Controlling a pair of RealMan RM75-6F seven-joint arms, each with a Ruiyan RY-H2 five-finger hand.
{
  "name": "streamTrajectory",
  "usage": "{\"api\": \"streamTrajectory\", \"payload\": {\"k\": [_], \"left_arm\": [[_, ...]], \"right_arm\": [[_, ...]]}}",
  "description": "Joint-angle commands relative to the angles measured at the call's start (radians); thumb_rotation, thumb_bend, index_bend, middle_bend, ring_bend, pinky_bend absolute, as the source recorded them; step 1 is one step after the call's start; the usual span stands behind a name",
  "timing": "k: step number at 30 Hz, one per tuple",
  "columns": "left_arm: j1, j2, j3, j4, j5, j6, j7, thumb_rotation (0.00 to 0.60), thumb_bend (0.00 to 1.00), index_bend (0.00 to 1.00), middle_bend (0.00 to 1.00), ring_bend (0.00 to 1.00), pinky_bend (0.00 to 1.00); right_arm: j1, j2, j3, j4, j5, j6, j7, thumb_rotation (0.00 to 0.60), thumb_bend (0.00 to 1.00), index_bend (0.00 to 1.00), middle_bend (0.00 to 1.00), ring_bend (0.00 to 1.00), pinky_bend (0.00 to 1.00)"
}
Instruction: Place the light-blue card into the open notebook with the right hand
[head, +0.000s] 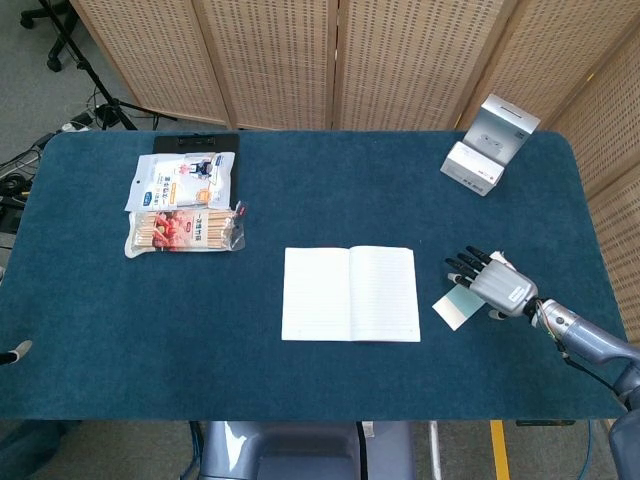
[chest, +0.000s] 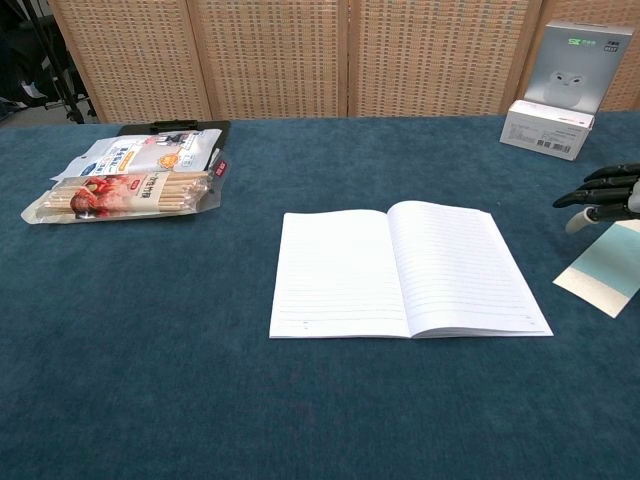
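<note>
The open notebook (head: 350, 293) lies flat in the middle of the blue table, blank lined pages up; the chest view shows the notebook (chest: 405, 271) too. The light-blue card (head: 452, 307) lies on the cloth just right of it, and its near part shows as the card (chest: 606, 274) at the right edge of the chest view. My right hand (head: 490, 284) hovers over the card's right end, fingers spread and pointing left, holding nothing. The chest view shows only the right hand's dark fingertips (chest: 604, 192). Whether they touch the card I cannot tell. A grey tip (head: 14, 351) at the left table edge may be my left hand.
Two snack packets (head: 183, 205) and a black clipboard (head: 195, 143) lie at the back left. A white and grey box (head: 488, 145) stands at the back right. A wicker screen runs behind the table.
</note>
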Motion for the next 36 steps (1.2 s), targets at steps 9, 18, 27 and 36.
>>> {"api": "streamTrajectory", "payload": {"k": [9,18,27,36], "left_arm": [[-0.004,0.000,0.004,0.002,-0.005,-0.009,-0.004,0.600,0.00,0.00,0.00,0.00,0.00],[-0.005,0.001,0.006,0.004,-0.005,-0.009,-0.012,0.600,0.00,0.00,0.00,0.00,0.00],[-0.009,-0.001,0.009,0.003,-0.007,-0.012,-0.007,0.600,0.00,0.00,0.00,0.00,0.00],[-0.012,-0.002,0.009,0.001,-0.009,-0.014,-0.006,0.600,0.00,0.00,0.00,0.00,0.00]], "right_arm": [[0.021,-0.024,-0.027,0.034,0.020,-0.021,-0.011,0.600,0.00,0.18,0.00,0.00,0.00],[0.028,-0.035,-0.046,0.039,0.040,-0.057,-0.015,0.600,0.00,0.19,0.00,0.00,0.00],[0.018,-0.058,-0.061,0.065,0.056,-0.068,-0.014,0.600,0.00,0.22,0.00,0.00,0.00],[0.020,-0.076,-0.075,0.076,0.064,-0.074,-0.004,0.600,0.02,0.41,0.00,0.00,0.00]]}}
